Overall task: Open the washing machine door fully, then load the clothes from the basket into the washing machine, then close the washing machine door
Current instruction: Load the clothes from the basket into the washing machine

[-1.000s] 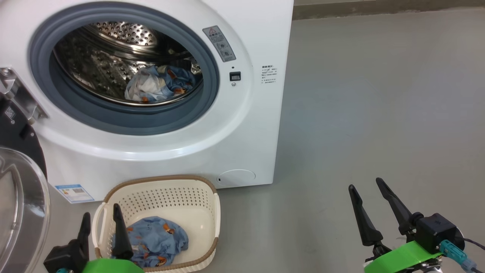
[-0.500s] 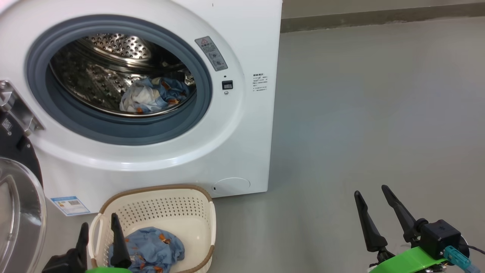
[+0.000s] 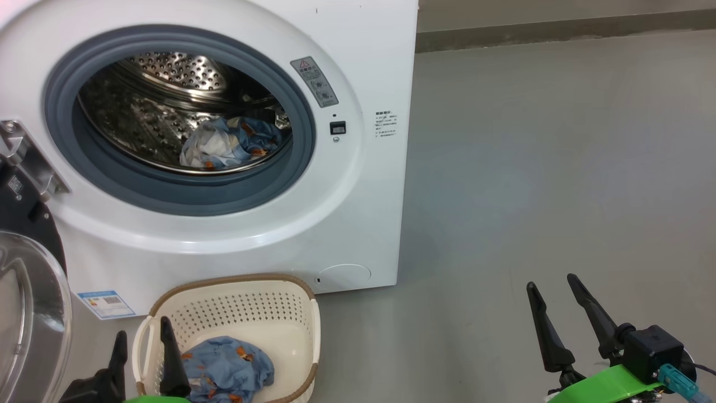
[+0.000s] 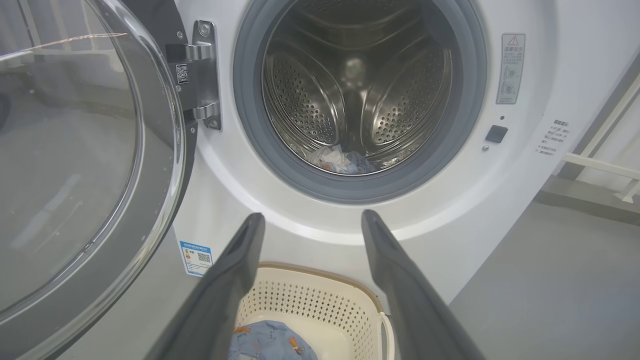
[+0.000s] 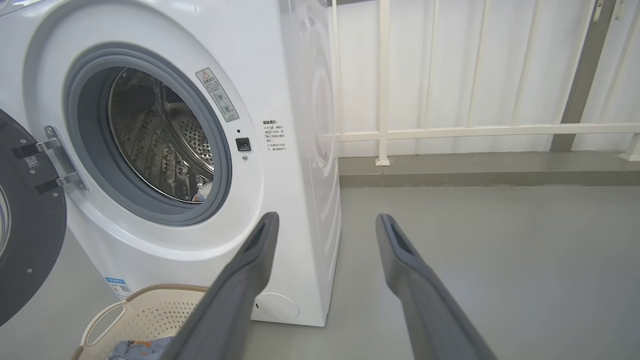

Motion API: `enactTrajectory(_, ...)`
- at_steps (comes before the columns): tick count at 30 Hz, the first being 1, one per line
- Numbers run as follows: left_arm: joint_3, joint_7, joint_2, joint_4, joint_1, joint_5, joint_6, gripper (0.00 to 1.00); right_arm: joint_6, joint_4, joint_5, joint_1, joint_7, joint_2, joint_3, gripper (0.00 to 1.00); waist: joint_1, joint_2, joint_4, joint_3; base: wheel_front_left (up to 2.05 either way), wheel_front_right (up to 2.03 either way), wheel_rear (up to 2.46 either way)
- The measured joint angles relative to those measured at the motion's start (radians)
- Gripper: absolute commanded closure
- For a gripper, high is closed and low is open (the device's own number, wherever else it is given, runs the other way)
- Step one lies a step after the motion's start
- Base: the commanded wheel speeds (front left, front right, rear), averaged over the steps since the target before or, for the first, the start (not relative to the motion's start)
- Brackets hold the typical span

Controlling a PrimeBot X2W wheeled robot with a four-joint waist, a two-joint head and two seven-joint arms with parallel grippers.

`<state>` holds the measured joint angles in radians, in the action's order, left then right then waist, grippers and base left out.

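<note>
As left gripper (image 3: 142, 329) hovers by basket (image 3: 235, 278), jaws wide

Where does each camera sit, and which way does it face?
Head view: on the head, looking forward and down at the washing machine and the basket; left pincer and right pincer, open, at bottom corners.
Left wrist view: on the left arm, facing the drum head-on, the washing machine door at left; own fingers below.
Right wrist view: on the right arm, facing the machine's right front corner and a white railing; own fingers below.
Shared: all see drum and basket.
</note>
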<state>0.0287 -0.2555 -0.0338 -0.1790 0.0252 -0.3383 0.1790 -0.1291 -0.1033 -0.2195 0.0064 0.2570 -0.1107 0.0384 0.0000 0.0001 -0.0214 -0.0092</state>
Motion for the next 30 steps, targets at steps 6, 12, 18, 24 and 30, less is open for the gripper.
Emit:
enactTrajectory(6, -0.001, 0.000, 0.000, -0.003, 0.000, 0.008, 0.000, 0.00, 0.000, 0.001, 0.000, 0.009, 0.000, 0.001, 0.002, 0.00, 0.0000, 0.0000, 0.000, 0.011, 0.00, 0.00, 0.00)
enactTrajectory(12, 0.006, 0.000, 0.000, -0.044, 0.000, 0.017, 0.000, 0.00, 0.000, 0.004, 0.000, 0.009, 0.000, 0.000, 0.007, 0.00, 0.0000, 0.0000, -0.009, 0.039, 0.00, 0.00, 0.00)
enactTrajectory(18, 0.007, 0.000, -0.002, -0.147, -0.021, 0.031, -0.001, 0.00, 0.000, 0.010, -0.002, 0.000, 0.000, 0.000, 0.007, 0.00, 0.0000, 0.0000, -0.023, 0.095, 0.00, 0.00, 0.00)
enactTrajectory(24, 0.003, 0.027, -0.020, -0.242, -0.126, 0.030, -0.009, 0.00, 0.000, 0.021, -0.010, -0.060, 0.000, 0.001, 0.009, 0.00, -0.0001, 0.0000, -0.044, 0.175, 0.00, 0.00, 0.00)
enactTrajectory(30, -0.009, 0.123, -0.050, -0.320, -0.247, 0.002, -0.017, 0.00, 0.000, 0.024, -0.023, -0.132, 0.000, 0.006, 0.023, 0.00, 0.0000, 0.0000, -0.069, 0.276, 0.00, 0.00, 0.00)
